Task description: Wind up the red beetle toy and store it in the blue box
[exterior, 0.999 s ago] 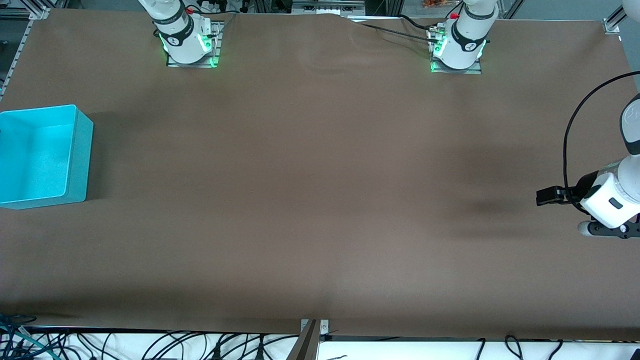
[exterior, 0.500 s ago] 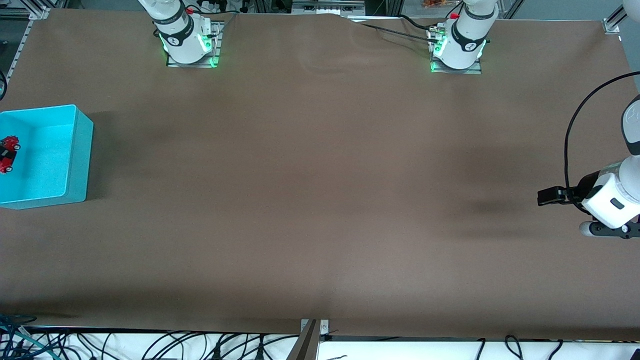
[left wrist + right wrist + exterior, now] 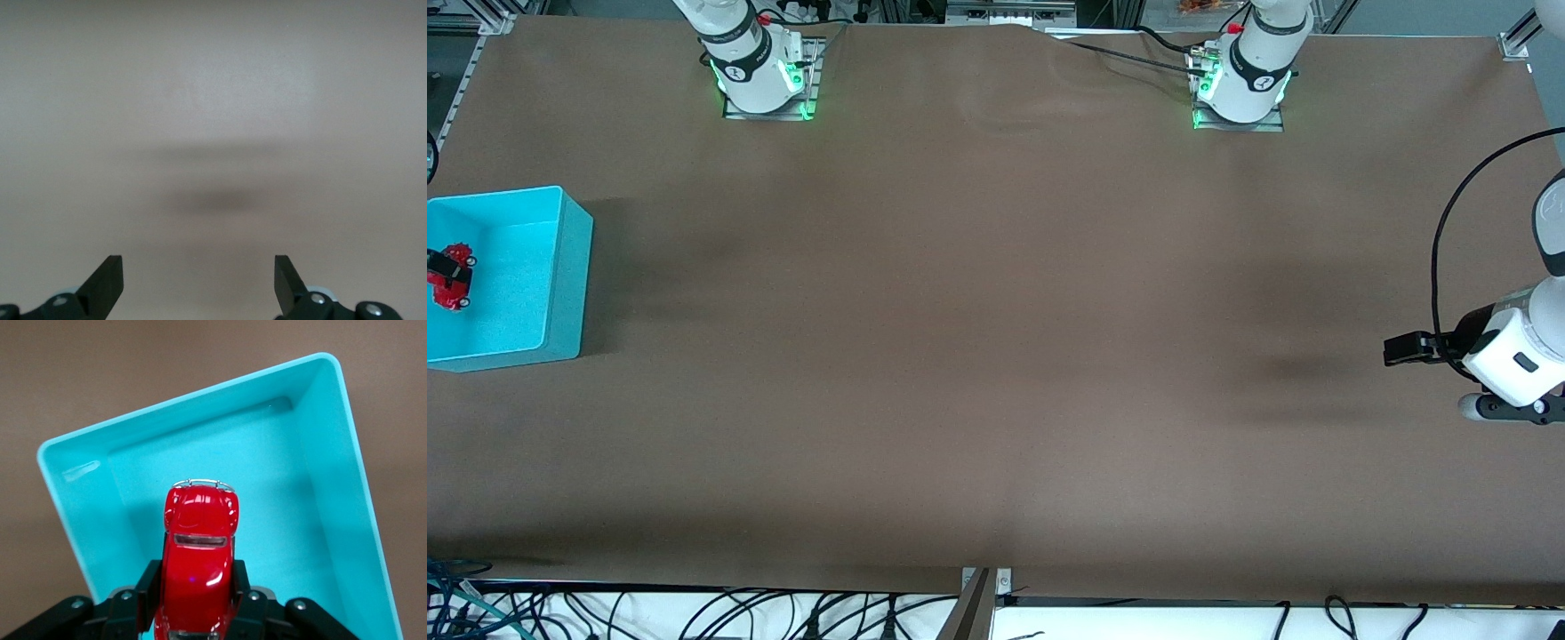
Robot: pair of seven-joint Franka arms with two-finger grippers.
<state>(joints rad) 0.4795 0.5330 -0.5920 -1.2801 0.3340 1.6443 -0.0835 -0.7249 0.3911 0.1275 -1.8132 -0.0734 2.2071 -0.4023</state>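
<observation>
Gripping the red beetle toy [image 3: 199, 547] by its sides between the closed fingers [image 3: 148, 593] of the right gripper [image 3: 197, 603], hanging over the open blue box [image 3: 569, 267] at the right arm's end of the table [image 3: 996, 311]. Waiting over bare brown table near its own end, left gripper [image 3: 199, 283] spread wide, holding nothing.

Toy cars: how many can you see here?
1. The red beetle toy is held in the right gripper, over the blue box at the right arm's end of the table.
</observation>
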